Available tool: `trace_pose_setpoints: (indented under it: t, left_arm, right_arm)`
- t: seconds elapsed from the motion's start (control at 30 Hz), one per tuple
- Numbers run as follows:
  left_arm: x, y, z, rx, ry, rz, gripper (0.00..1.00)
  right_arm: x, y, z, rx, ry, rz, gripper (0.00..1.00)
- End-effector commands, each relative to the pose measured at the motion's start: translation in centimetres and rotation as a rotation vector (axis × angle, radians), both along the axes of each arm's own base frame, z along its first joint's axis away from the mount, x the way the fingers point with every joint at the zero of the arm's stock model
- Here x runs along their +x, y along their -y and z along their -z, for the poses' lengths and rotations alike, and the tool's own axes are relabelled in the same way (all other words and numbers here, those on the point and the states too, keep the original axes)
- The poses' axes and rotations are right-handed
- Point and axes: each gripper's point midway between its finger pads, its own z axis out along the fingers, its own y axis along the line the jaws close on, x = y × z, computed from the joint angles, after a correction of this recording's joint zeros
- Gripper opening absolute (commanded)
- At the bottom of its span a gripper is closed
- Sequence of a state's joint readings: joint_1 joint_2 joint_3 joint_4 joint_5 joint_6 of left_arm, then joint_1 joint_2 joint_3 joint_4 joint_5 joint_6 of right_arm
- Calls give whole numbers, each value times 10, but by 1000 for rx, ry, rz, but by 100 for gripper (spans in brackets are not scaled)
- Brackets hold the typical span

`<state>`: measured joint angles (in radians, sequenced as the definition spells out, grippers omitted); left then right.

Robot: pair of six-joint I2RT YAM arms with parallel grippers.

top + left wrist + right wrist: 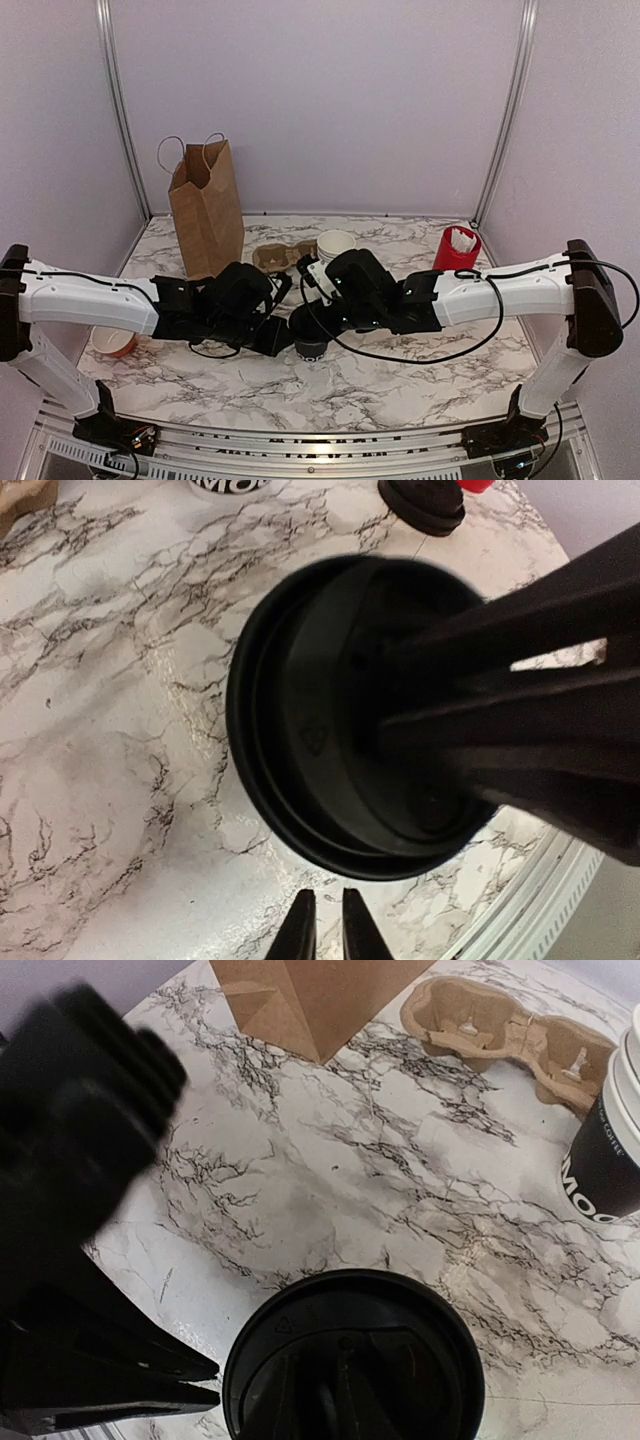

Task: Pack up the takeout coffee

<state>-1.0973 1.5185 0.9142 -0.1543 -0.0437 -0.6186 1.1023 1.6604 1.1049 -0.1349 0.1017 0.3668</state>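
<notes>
The takeout coffee, a black cup with a black lid, stands on the marble table between my two grippers. My right gripper is above it, its fingers drawn together with the tips on the lid top. My left gripper is shut and empty, low over the table just left of the cup; its fingertips point at the lid's rim without touching it. The cup's side and lettering are visible.
A brown paper bag stands at the back left. A cardboard cup carrier, a stack of white-rimmed cups and a loose black lid lie behind. A red container is back right, an orange bowl front left.
</notes>
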Motion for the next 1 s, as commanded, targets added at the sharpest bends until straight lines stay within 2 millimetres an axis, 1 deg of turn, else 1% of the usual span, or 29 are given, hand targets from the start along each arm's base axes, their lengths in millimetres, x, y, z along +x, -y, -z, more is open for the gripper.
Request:
trace_pose_setpoints:
  t: [0.0,0.03,0.1,0.13,0.17,0.2,0.23,0.27,0.37,0.43,0.47,0.5,0.53,0.57,0.67,0.8,0.87,0.97]
  left_arm:
    - [16,7,-90,-139,158,-16,10]
    - [17,7,-106,-166,180,-17,11]
    - [18,9,-124,-199,204,-15,11]
    - [19,9,-128,-206,210,-16,12]
    - [19,11,-128,-205,212,-13,12]
    - [19,13,-122,-195,202,-9,12]
    - [19,17,-112,-188,185,-1,12]
    - [16,21,-97,-176,154,10,12]
    - [7,32,-42,-149,35,26,11]
    - [1,31,-4,-113,-41,14,10]
    - [-2,30,10,-94,-69,12,9]
    - [-5,29,16,-89,-82,10,9]
    - [-5,28,16,-91,-80,6,9]
    - [-5,27,11,-98,-68,2,9]
    - [4,21,-18,-112,12,-12,11]
    - [14,14,-53,-121,95,-24,11]
    - [18,12,-73,-146,131,-30,11]
    - [24,8,-89,-157,170,-39,12]
  right_arm:
    - [-10,4,22,-71,-56,-21,15]
    - [-10,4,22,-71,-56,-20,15]
    - [-10,3,22,-71,-55,-23,15]
    - [-10,3,21,-70,-54,-22,15]
    - [-10,3,21,-69,-54,-23,15]
    - [-10,3,21,-70,-55,-23,15]
    - [-10,3,21,-69,-55,-22,15]
    - [-10,3,21,-69,-55,-23,15]
    - [-11,3,21,-69,-57,-23,15]
    - [-11,3,22,-71,-58,-24,15]
    - [-11,3,22,-71,-59,-24,15]
    - [-11,3,23,-74,-62,-25,15]
    - [-12,4,23,-74,-62,-26,15]
    - [-12,4,22,-74,-62,-27,15]
    - [-11,3,19,-70,-57,-26,15]
    - [-9,0,11,-60,-43,-27,15]
    - [-6,-3,2,-46,-24,-29,16]
    - [1,-10,-19,-21,14,-26,17]
